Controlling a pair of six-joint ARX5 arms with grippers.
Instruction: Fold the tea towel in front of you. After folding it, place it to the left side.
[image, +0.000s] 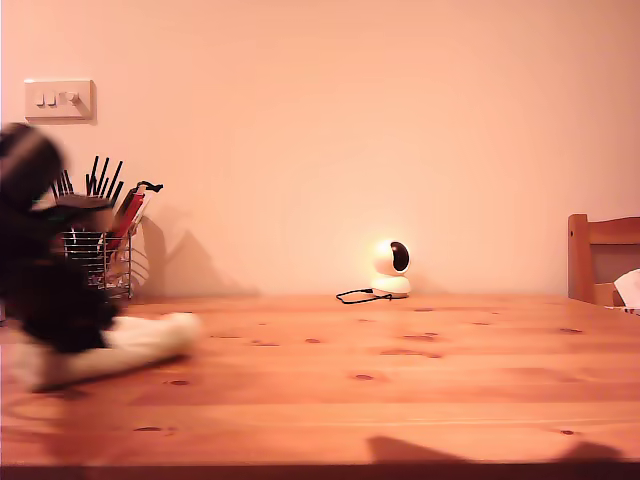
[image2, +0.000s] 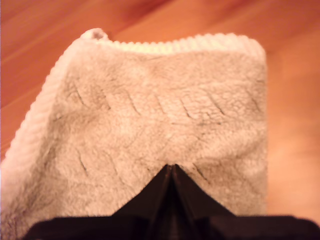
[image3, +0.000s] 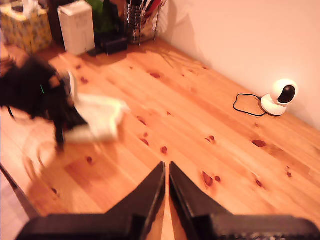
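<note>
The tea towel (image: 140, 345) is a cream-white terry cloth, folded into a thick bundle on the wooden table (image: 400, 380) at the exterior view's left. It fills the first wrist view, where the tea towel (image2: 165, 115) shows its ribbed hem. My first gripper (image2: 171, 167) is shut, with its tips meeting on the cloth. The first arm (image: 50, 290) is a dark blur over the towel's end. My second gripper (image3: 166, 167) is shut on nothing and hangs above bare table, well away from the tea towel (image3: 100, 120).
A wire utensil holder (image: 100, 255) stands at the back on the exterior view's left, near the wall. A small white camera (image: 392, 268) with a black cable sits at the back middle. A wooden chair (image: 600, 260) is at that view's right. A tissue box (image3: 25, 27) and a white box (image3: 77, 25) stand beyond the towel.
</note>
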